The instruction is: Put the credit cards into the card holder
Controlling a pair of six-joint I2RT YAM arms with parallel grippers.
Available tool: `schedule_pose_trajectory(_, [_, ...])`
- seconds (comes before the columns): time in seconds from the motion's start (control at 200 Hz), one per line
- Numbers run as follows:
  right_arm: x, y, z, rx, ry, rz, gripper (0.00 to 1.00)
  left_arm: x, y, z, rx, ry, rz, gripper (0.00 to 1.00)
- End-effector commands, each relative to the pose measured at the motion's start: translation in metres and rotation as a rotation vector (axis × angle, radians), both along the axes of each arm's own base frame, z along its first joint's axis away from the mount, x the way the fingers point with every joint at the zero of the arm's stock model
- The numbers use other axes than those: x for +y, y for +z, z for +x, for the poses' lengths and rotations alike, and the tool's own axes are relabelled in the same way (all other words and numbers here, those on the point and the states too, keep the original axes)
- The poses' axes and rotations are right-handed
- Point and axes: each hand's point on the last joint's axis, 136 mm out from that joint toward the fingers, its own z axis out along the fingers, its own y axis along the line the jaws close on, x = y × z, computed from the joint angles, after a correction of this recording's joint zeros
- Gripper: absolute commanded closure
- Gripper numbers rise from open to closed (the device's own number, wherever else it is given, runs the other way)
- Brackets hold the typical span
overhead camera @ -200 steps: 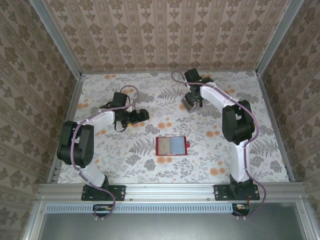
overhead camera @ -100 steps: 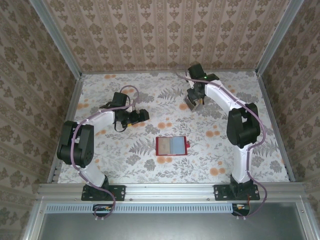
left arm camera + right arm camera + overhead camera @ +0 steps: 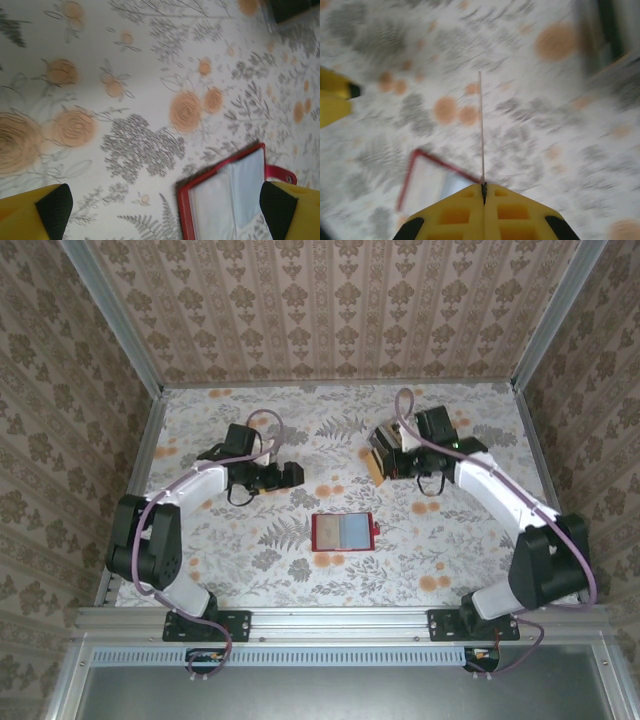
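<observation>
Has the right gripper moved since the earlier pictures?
Yes. The right gripper, shut on a credit card, has come a little nearer to the card holder, which lies unmoved.

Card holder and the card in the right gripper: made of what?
Card holder: red cover, matte and leather-like, possibly faux leather. The pale inner panels could be plastic film or cards; I can't tell which. Card: thin and stiff, likely plastic. Seen edge-on, it stands straight out of the shut right gripper.

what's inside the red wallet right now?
The wallet lies open, and two pale grey-blue panels fill it. Whether they are cards or empty sleeves cannot be told. Anything tucked beneath them is covered.
</observation>
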Motion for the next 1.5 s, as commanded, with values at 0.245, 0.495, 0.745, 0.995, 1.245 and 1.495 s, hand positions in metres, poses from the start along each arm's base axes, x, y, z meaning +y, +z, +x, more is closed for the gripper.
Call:
schedule_pose_trajectory(0.245, [0.044, -0.062, -0.085, 0.303, 0.11, 0.374, 1.0, -0.025, -0.021, -0.078, 0.06, -0.266, 0.051, 0.0])
schedule_pose_trajectory(0.495, [0.048, -0.08, -0.093, 0.358, 0.134, 0.403, 1.0, -0.018, -0.049, -0.102, 0.114, -0.314, 0.122, 0.11])
schedule_pose_trajectory(0.745, [0.05, -0.097, -0.096, 0.424, 0.16, 0.391, 1.0, -0.021, -0.059, -0.105, 0.101, -0.311, 0.174, 0.13])
schedule_pose_trajectory(0.995, [0.05, -0.105, -0.095, 0.453, 0.171, 0.371, 1.0, -0.029, -0.068, -0.111, 0.102, -0.336, 0.202, 0.19])
schedule_pose_trajectory(1.245, [0.047, -0.115, -0.093, 0.47, 0.147, 0.339, 1.0, -0.029, -0.075, -0.115, 0.115, -0.337, 0.201, 0.37])
schedule_pose_trajectory(1.495, [0.052, -0.123, -0.087, 0.477, 0.105, 0.387, 1.0, -0.031, -0.079, -0.118, 0.125, -0.345, 0.195, 0.41])
